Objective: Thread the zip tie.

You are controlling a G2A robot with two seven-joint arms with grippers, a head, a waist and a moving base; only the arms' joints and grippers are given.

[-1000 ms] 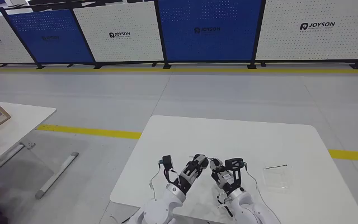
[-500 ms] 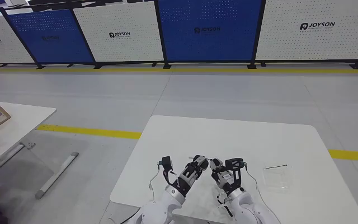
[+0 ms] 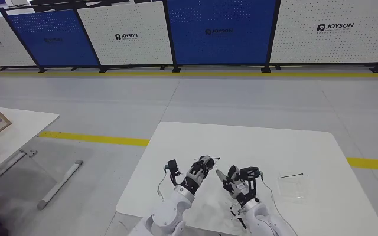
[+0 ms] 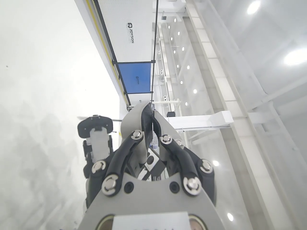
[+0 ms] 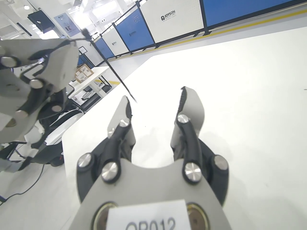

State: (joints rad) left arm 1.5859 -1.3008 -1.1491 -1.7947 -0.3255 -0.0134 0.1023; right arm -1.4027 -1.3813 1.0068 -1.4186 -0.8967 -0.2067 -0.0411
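Note:
A thin black zip tie (image 4: 154,48) is pinched between the fingertips of my left gripper (image 4: 151,108), which is shut on it. In the top view the left gripper (image 3: 207,160) is held over the near part of the white table (image 3: 248,144), and the zip tie (image 3: 214,158) sticks out sideways from it. My right gripper (image 5: 155,94) stands open, just beside the left one. The zip tie (image 5: 110,70) slants down from the left gripper (image 5: 69,43), and its free end lies close to one right fingertip (image 5: 126,101). Nothing is between the right fingers. In the top view the right gripper (image 3: 220,174) faces the left gripper.
A clear shallow tray (image 3: 293,187) sits on the table to the right of the arms, with another black zip tie (image 3: 290,175) across its far rim. The table's near-left edge (image 3: 139,189) is close to the left arm. A second table (image 3: 23,127) stands far left.
My left gripper has moved forward and to the left, away from the right gripper. The gap between the two has widened, and the zip tie now shows sticking out of the left gripper.

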